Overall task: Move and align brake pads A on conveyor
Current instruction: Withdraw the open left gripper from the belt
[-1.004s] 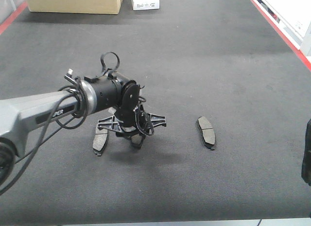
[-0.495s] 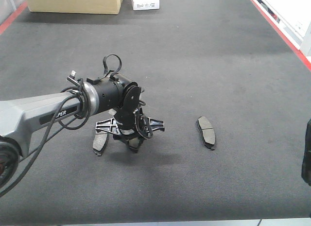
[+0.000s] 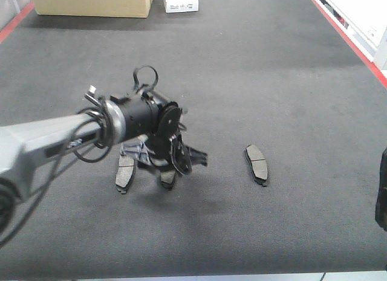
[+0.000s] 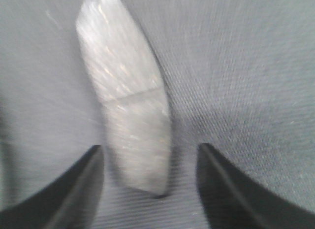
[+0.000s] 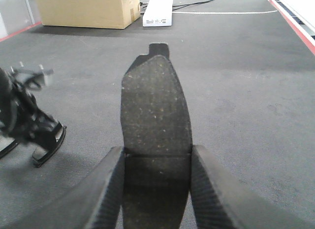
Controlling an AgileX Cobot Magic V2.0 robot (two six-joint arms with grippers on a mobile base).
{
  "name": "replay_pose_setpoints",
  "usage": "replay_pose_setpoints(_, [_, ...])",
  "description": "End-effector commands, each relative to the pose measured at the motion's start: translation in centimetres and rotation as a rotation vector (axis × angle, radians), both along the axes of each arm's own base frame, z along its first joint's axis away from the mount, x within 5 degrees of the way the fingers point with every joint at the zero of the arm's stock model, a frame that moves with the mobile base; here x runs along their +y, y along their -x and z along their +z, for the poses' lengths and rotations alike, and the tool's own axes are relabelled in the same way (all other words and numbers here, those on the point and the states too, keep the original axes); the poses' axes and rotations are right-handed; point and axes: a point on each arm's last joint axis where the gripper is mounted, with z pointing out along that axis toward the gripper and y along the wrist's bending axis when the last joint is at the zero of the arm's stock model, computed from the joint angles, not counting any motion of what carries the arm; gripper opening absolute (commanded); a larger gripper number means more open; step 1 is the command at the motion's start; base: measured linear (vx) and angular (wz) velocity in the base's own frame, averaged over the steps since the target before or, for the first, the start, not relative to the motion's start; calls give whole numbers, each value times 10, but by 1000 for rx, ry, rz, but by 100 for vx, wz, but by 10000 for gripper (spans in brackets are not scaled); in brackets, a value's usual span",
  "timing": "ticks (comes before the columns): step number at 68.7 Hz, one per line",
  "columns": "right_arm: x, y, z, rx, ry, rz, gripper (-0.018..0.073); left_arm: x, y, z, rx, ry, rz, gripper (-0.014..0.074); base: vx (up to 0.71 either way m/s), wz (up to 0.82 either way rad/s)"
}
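Note:
The conveyor (image 3: 254, 81) is a dark, rough belt with red edges. Three brake pads A lie on it: one at the left (image 3: 125, 172), one (image 3: 168, 179) under my left gripper (image 3: 166, 163), and one to the right (image 3: 256, 164). In the left wrist view, my left gripper (image 4: 150, 149) is open, its fingers on either side of the near end of a pad (image 4: 128, 106) lying flat, without touching it. My right gripper (image 5: 157, 152) is shut on another pad (image 5: 155, 101), held above the belt. Only a dark piece of the right arm (image 3: 381, 193) shows at the front view's right edge.
A cardboard box (image 3: 91, 3) and a white box (image 3: 179, 0) stand at the far end of the belt. The red side edge (image 3: 347, 33) runs along the right. In the right wrist view, my left gripper (image 5: 29, 125) is at the left.
My left wrist has turned and shifted slightly right over the middle pad, blurring with motion. The left and right pads on the belt have not moved. The right arm is still.

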Motion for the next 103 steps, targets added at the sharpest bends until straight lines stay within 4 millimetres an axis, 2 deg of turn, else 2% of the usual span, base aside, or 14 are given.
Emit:
replay_pose_setpoints(1, [0,-1,19,-123,-15,-6,-4,11,1,63,-203,0,-3,442,0,0])
replay_pose_setpoints(10, [0,-1,19,-123,-15,-6,-4,21,14,102,-345,-74,-55,412,0,0])
replay_pose_setpoints(18, [0,-1,19,-123,-15,-6,-4,32,37,123,-436,-72,-78,345,0,0])
replay_pose_setpoints(26, [0,-1,19,-123,-15,-6,-4,51,70,143,-516,-1,-115,217,0,0])
replay_pose_setpoints(38, [0,-1,19,-123,-15,-6,-4,86,122,157,-614,93,-163,6,0,0])
replay_pose_setpoints(53, [0,-1,19,-123,-15,-6,-4,117,168,142,-671,157,-215,-7,0,0])
replay_pose_setpoints(80, [0,-1,19,-123,-15,-6,-4,182,258,112,-920,246,-315,-7,0,0])
replay_pose_setpoints(90, [0,-1,19,-123,-15,-6,-4,200,280,105,-997,286,-300,-7,0,0])
replay_pose_setpoints(103, [0,-1,19,-123,-15,-6,-4,213,297,113,-1096,339,-280,-7,0,0])
